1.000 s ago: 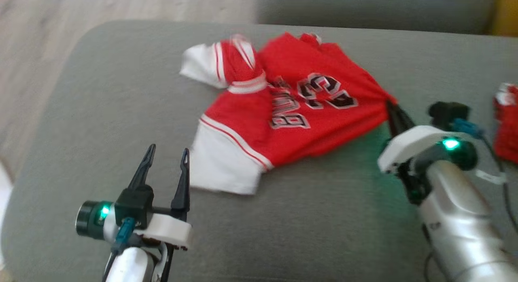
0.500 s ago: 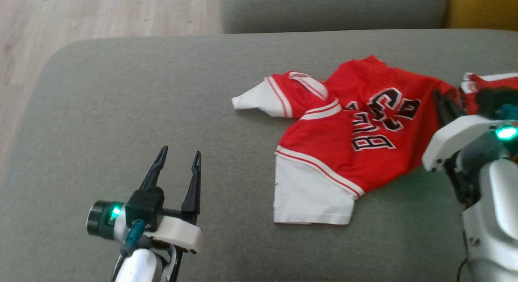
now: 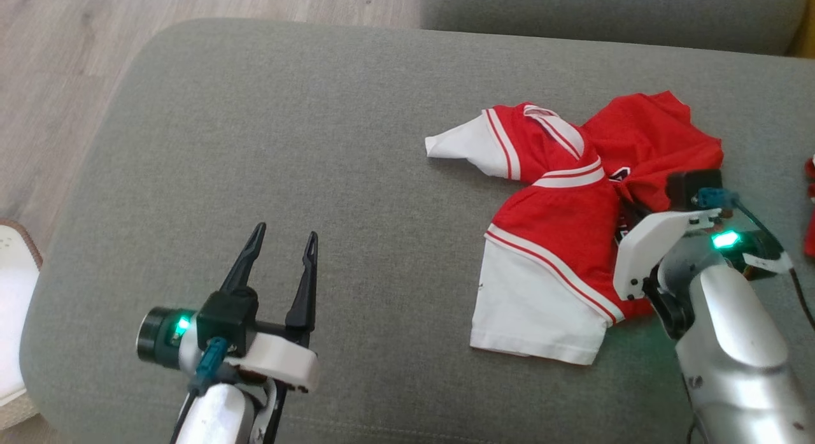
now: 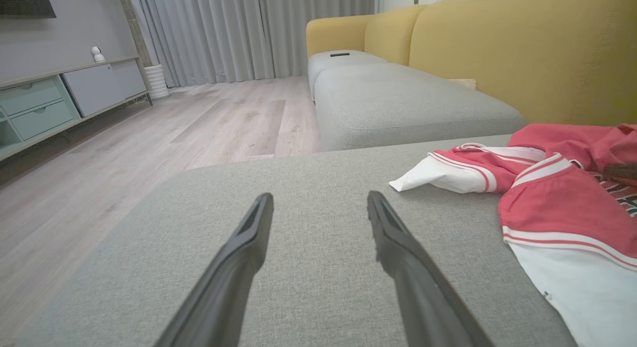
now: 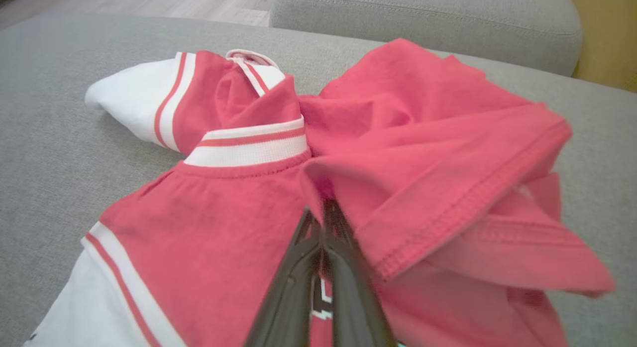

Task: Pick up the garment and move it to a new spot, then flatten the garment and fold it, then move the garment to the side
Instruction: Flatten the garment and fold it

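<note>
1. Well, closest to the bottom edge, at the lower left of the head view, the left gripper hangs over the bare grey cushion, its two fingers spread apart with nothing between them.
2. At the lower right, the right gripper is pinched tight on a red fold of the garment. In its wrist view the fingers meet with cloth caught between them and the hem flops over their tips.
3. The garment lies right of centre on the cushion, bunched up. One white sleeve spreads toward the bottom edge and the other points to the upper left. The red body is doubled over, so the lettering is mostly hidden.
4. By my reckoning the job is early: the garment is grasped for the move to a new spot, and that is as far as it goes. Flattening, folding and setting it aside all look undone.
5. Farther back, along the top edge, sit a second grey cushion and, at the upper left, the wooden floor.
</note>
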`<state>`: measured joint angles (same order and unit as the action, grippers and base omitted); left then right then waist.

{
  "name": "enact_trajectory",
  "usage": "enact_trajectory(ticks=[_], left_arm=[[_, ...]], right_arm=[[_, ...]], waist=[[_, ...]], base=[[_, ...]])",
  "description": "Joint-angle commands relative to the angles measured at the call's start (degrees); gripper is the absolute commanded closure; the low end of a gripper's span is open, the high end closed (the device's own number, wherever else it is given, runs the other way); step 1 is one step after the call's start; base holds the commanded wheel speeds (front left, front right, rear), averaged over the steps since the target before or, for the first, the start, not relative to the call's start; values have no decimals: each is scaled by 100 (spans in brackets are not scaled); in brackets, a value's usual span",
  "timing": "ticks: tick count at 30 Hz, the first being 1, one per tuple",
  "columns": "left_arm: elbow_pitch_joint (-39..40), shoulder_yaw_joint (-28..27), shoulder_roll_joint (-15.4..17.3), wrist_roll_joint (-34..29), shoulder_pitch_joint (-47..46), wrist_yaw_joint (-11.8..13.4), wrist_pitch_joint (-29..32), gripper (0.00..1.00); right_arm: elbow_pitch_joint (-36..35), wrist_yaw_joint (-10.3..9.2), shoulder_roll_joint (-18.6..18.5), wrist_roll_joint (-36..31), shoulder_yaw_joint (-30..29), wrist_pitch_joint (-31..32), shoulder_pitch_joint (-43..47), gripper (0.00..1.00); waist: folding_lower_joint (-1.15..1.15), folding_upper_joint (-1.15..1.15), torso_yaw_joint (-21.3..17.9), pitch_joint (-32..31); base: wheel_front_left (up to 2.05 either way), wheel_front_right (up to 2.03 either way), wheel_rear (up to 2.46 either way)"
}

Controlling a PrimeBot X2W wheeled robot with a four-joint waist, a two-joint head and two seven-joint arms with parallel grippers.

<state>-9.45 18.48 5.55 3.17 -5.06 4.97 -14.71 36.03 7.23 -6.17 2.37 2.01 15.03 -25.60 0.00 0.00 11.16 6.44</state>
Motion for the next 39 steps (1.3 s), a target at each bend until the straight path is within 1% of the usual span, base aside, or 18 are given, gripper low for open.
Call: enact_trajectory(ticks=[1,4,7,10,12,17,21,26,27,28,29,31,33,36,39], left_arm=[[169,-181,17,-41,-272,-6,-29,0],[161,-180,-5,-45,-284,-1,-29,0],[160,-210,-10,-46,-275,12,-29,0],[161,-250,-4,-37,-249,15,-29,0],[171,-283,3,-30,-227,18,-29,0],[217,-343,4,-21,-172,26,-29,0],[271,-388,-2,-17,-130,35,-29,0],[322,-418,-19,-16,-104,24,-29,0],[322,-418,-19,-16,-104,24,-29,0],[343,-414,-32,-17,-109,12,-29,0],[343,-414,-32,-17,-109,12,-29,0],[353,-404,-48,-4,-116,-11,-29,0],[345,-390,-68,19,-119,-42,-29,0],[306,-367,-92,40,-128,-90,-29,0],[282,-368,-111,54,-129,-115,-29,0]], right_arm=[[28,25,-2,-62,165,-132,-344,0],[446,25,-26,-76,161,-317,-498,0],[658,25,-23,-24,133,-571,-600,0],[676,25,-10,112,180,-825,-604,0],[565,25,-8,227,231,-962,-557,0],[-114,25,-47,618,337,-1087,-227,0],[-1050,25,-68,818,184,-1044,274,0],[-2375,25,163,920,-37,-1122,1224,0],[-2375,25,163,920,-37,-1122,1224,0],[-2787,25,253,973,-49,-1206,1638,0],[-2787,25,253,973,-49,-1206,1638,0],[-3068,25,305,1103,-55,-1325,1988,0],[-3199,25,322,1180,-37,-1449,2247,0],[-3224,25,326,1370,44,-1629,2414,0],[-3188,25,327,1423,85,-1711,2387,0]], waist=[[0,0,24,22],[0,0,12,31],[0,0,-85,12],[0,0,-247,-43],[0,0,-389,-93],[0,0,-802,-192],[0,0,-1154,-225],[0,0,-1503,-234],[0,0,-1503,-234],[0,0,-1608,-222],[0,0,-1608,-222],[0,0,-1689,-200],[0,0,-1751,-177],[0,0,-1814,-148],[0,0,-1843,-137]], base=[[0,0,0],[0,0,0],[0,0,0],[0,0,0],[0,0,0],[0,0,0],[0,0,0],[0,0,0],[0,0,0],[0,0,0],[0,0,0],[0,0,0],[0,0,0],[0,0,0],[0,0,0]])
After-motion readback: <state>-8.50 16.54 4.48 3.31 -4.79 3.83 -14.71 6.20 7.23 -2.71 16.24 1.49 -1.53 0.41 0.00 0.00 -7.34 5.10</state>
